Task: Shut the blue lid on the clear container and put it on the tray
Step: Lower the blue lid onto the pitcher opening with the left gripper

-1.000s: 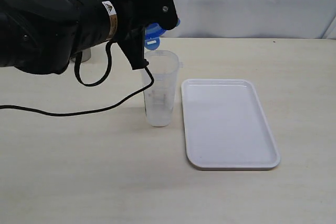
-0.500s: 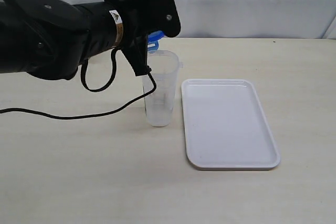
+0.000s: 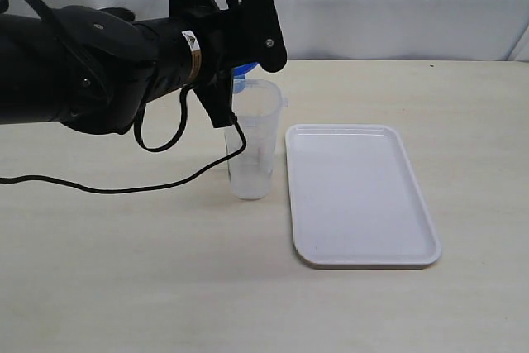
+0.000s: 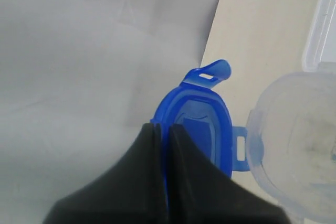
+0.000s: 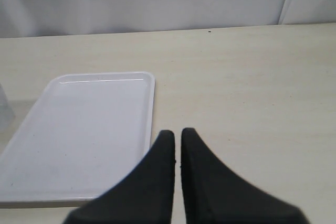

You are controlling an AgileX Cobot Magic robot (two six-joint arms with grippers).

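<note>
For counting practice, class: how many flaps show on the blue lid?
2 on the blue lid: one at its tip, one beside the clear container; left gripper may hide others.

I see my left arm [image 3: 99, 72], the blue lid [image 3: 241, 68] it carries and its looping cable [image 3: 149, 183] crowding the clear container [image 3: 252, 146] from the left and behind, the tray [image 3: 364, 260] just beside its right, the near table [image 3: 165, 287] open.
</note>
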